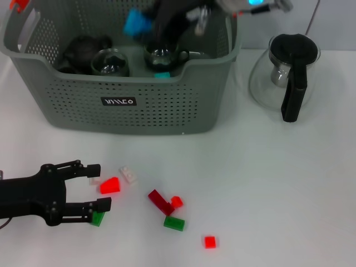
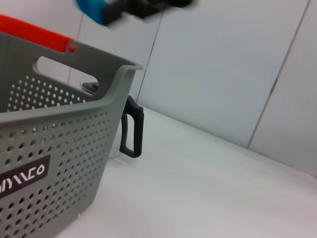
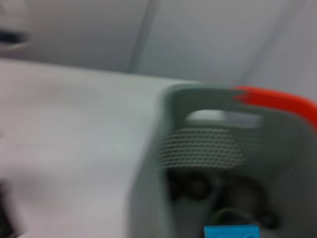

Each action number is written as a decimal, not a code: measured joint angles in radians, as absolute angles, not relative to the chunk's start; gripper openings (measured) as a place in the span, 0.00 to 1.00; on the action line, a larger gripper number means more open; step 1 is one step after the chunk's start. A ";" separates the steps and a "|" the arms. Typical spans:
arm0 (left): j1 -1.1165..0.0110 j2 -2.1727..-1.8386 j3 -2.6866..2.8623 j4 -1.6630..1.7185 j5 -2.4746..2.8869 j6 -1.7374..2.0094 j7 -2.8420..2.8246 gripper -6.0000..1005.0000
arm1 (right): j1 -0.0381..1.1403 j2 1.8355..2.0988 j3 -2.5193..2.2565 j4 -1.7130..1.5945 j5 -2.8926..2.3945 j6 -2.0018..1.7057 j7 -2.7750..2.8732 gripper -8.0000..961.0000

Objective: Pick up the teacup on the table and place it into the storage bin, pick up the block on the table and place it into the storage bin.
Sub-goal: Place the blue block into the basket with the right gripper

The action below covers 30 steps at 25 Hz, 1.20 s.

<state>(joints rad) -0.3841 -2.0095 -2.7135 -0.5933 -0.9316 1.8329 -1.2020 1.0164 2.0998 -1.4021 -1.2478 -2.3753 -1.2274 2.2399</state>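
Note:
The grey-green storage bin stands at the back of the table, also in the left wrist view and the right wrist view. Inside it are two glass teacups, a dark teapot and a cyan block. My right gripper hovers blurred over the bin, shut on a blue block. Low at the near left, my left gripper is open, with a red block just off its fingertips.
A glass pot with a black handle stands right of the bin. Loose blocks lie on the near table: white, green, dark red, small red, green, red.

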 joint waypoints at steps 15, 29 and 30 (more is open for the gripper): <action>-0.390 -2.010 -2.715 -0.594 -0.936 1.827 -1.201 0.86 | 1.189 2.096 -1.292 -0.746 -2.406 -0.852 2.220 0.45; -0.396 -2.005 -2.715 -0.597 -0.936 1.824 -1.201 0.86 | 1.147 2.105 -1.348 -0.765 -2.391 -0.757 2.226 0.59; -0.396 -2.005 -2.715 -0.597 -0.936 1.824 -1.201 0.86 | 1.141 2.106 -1.349 -0.776 -2.390 -0.753 2.226 0.64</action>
